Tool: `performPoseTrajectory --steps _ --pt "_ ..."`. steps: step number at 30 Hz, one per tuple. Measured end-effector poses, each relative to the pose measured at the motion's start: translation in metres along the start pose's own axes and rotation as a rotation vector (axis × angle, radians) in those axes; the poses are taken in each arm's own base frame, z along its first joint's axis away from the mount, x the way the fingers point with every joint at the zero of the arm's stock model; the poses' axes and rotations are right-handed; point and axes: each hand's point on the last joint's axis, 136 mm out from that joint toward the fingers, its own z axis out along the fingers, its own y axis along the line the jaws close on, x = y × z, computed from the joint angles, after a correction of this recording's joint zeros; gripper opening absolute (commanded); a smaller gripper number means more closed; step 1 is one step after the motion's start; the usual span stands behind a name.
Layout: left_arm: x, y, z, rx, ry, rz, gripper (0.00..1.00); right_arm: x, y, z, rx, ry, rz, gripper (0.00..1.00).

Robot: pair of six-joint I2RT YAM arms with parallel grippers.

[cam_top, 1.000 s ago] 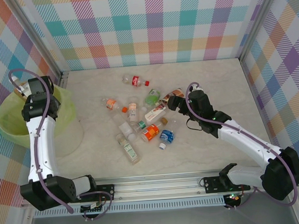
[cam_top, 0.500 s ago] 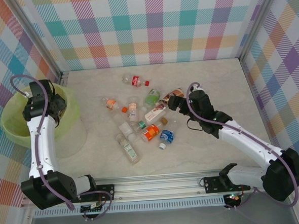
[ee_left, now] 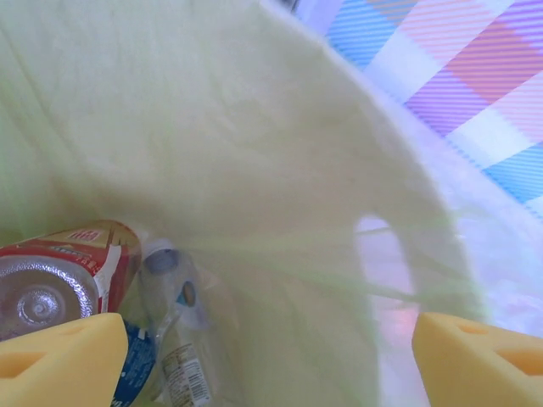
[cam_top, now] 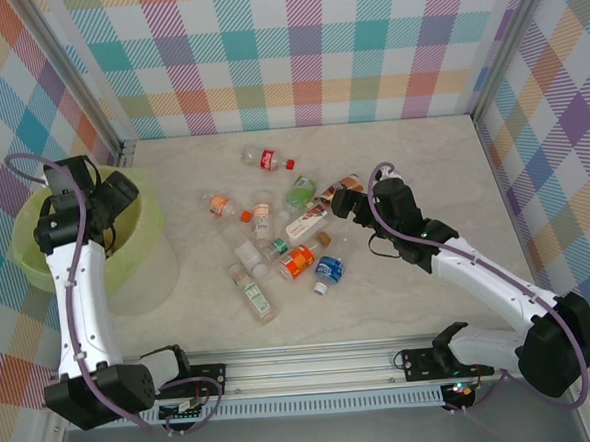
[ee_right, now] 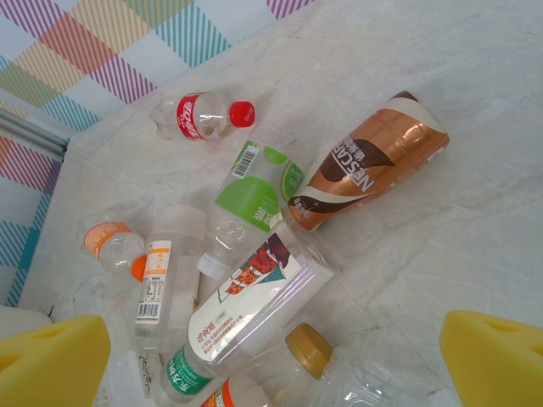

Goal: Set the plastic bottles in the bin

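Roughly a dozen plastic bottles lie scattered at the middle of the bench; a few more lie inside the bin at its left edge. Left jaws hang over the bin, spread wide, empty. Right jaws gape fully, empty, above the scattered bottles.

Left arm: smooth white link shells, black joint housings, black base block. Thin purple cable along link, loose loop near wrist. Right arm: same white shells, black joints, second purple cable in loops. Left finger pads, right finger pads: yellow, wedge-shaped, foam-like surface.
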Motion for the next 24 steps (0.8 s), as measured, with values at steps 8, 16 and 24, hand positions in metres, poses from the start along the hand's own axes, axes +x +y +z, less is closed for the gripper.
performPoseTrajectory --steps 8,16,24 --pt "0.000 -0.057 -0.074 0.291 -0.128 0.038 1.00 0.007 -0.005 0.003 0.001 0.008 -0.005 1.00" --pt "0.079 -0.136 -0.094 0.469 0.031 0.242 1.00 0.008 -0.003 0.007 -0.007 0.010 -0.004 1.00" --pt "0.224 -0.153 -0.046 0.363 0.308 0.362 1.00 0.010 -0.005 0.009 -0.002 0.014 -0.004 1.00"
